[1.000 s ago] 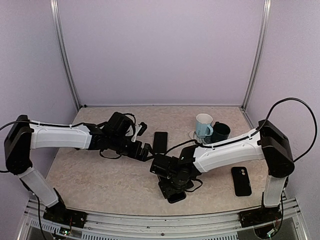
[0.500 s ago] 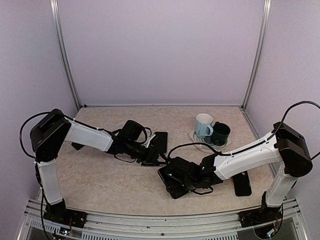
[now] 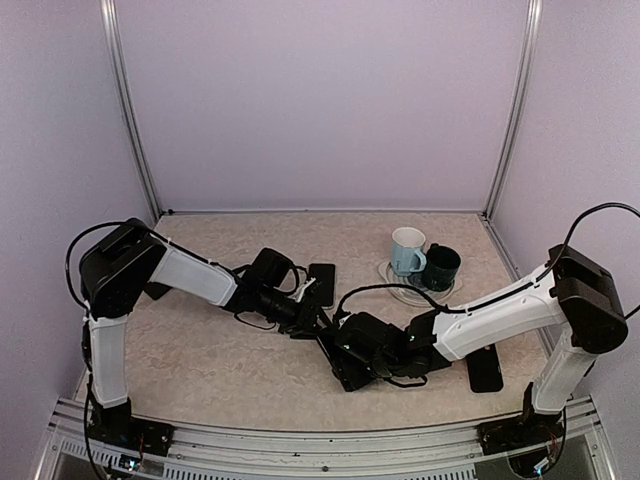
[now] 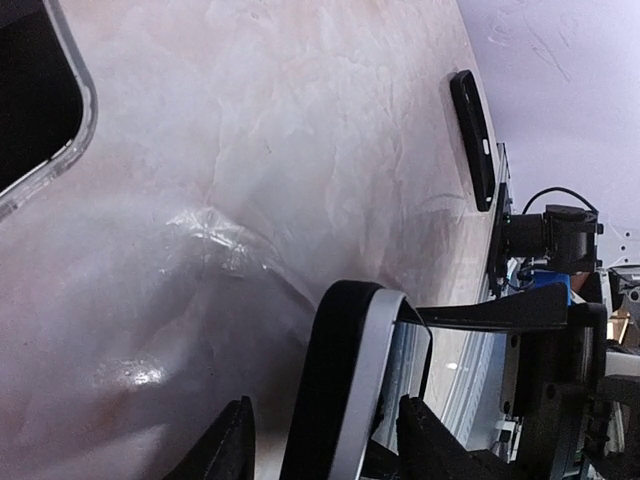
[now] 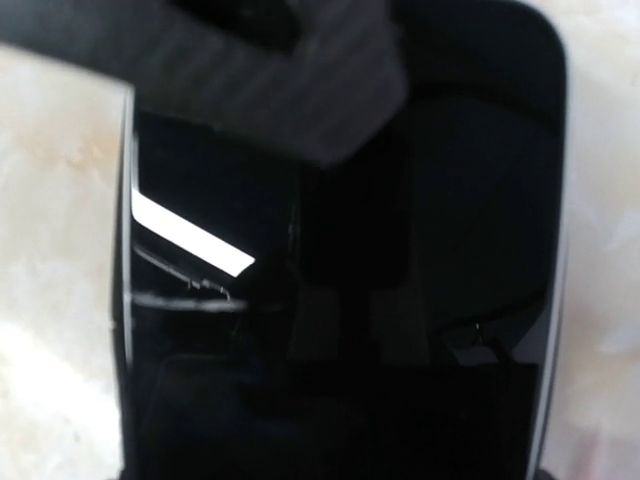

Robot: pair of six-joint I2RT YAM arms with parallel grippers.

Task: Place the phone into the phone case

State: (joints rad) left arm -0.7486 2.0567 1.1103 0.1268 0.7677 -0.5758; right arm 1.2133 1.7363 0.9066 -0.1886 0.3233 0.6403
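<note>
The speckled beige stone-look bench (image 3: 200, 350) carries everything. The left end effector (image 3: 309, 316), already near the centre a second ago, now sits at centre. It is half open astride one end of the glossy black phone with a silver edge (image 4: 345, 380), with a gap showing on one side. The right end effector (image 3: 350, 352) has stayed low over the phone, and its grip cannot be told. A black slab with a clear rim (image 3: 321, 280) lies just above. At upper right stand a pale blue mug (image 3: 407, 248) and a dark green mug (image 3: 441, 266), their insides unseen.
</note>
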